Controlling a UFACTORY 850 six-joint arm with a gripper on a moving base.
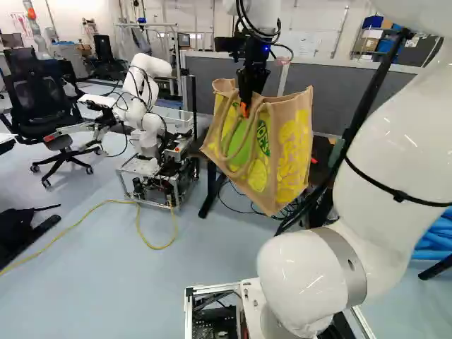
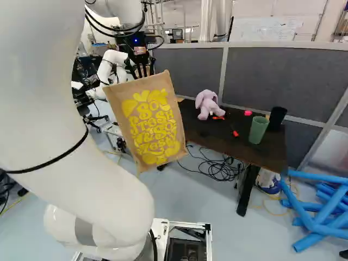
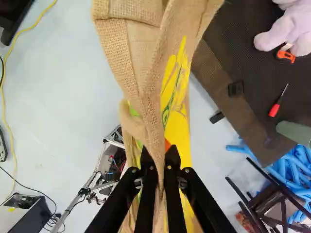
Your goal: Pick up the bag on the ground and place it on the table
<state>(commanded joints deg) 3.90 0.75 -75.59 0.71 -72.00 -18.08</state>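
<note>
Grey partitions [image 2: 293, 70] stand behind the dark table [image 2: 209, 138], and pale floor [image 1: 113, 282] spreads before them. We hold the bag [image 2: 149, 119] up in the air, its upper rim pinched between the 2 closed fingers of our gripper [image 1: 245, 109]. Its mouth points up and its long axis runs from top to bottom, off plumb: in the right base view the foot swings right, toward the table side. We see 1 broad face with yellow lettering in that view; the left base view shows a narrow side as well. Looking down from the wrist, we find the bag beside the table's edge, with a strip of floor showing between them along part of it. Loose black cables [image 2: 217, 168] lie on the floor near the table. Farther over the tabletop, we see a plush toy [image 2: 206, 104], a red screwdriver [image 2: 235, 133], a green cup [image 2: 258, 130] and a black cup [image 2: 277, 117]. Blue tubes [image 2: 321, 223] lie past the table's near end, and another robot [image 1: 145, 85] stands left of the bag in the left base view.
</note>
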